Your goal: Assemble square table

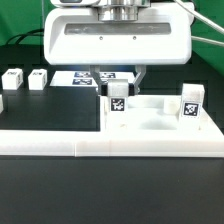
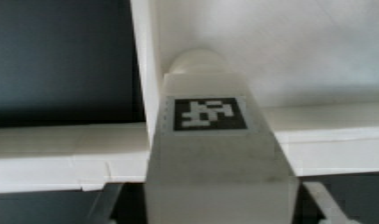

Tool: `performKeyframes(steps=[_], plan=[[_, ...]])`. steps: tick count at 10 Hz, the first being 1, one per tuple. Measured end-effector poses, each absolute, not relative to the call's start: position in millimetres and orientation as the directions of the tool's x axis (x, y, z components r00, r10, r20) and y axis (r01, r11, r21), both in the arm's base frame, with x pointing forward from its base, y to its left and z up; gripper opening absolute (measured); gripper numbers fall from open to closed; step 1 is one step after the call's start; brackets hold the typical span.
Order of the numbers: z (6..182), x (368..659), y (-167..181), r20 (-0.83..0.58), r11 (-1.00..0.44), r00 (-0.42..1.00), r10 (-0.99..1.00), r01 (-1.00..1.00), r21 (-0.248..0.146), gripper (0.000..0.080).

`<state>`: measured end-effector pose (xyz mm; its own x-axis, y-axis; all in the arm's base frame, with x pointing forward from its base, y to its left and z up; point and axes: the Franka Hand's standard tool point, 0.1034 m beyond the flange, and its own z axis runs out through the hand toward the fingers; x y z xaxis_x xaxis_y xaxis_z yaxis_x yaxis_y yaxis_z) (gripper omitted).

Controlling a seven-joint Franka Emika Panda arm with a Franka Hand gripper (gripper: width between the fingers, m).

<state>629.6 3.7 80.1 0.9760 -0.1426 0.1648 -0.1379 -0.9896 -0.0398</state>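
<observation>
2 of the 4 short white legs stand upright on the square table's panel (image 1: 150,118) in the exterior view. The centre leg (image 1: 117,100) is at the panel's corner toward the exterior view's left, and the end leg (image 1: 190,100) is at its near right corner. The other 2, a loose leg (image 1: 38,78) and an outer loose leg (image 1: 12,78), sit on the dark surface (image 1: 50,112) well apart from the panel. The job therefore looks half done at most, and whether either standing leg is screwed home cannot be told. The tool (image 1: 118,76) hangs directly over the centre leg with a finger to each side, and it has closed on the leg. The panel lies flat against the L-shaped rail (image 1: 110,146), with the marker board (image 1: 70,76) beyond it.

In the wrist view, the centre leg (image 2: 207,112) fills the middle, plain matte white, with its black-and-white tag facing the camera. The tool's fingers show only at the lower edge here.
</observation>
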Motion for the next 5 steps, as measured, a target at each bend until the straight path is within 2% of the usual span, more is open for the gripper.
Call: performKeyframes(steps=[3, 5], plan=[[79.2, 629.2, -1.8, 0.126, -0.838, 0.829, -0.545, -0.539, -0.086, 0.0291], [78.9, 627.6, -4.1, 0.079, -0.647, 0.642, -0.763, -0.756, -0.098, 0.0291]])
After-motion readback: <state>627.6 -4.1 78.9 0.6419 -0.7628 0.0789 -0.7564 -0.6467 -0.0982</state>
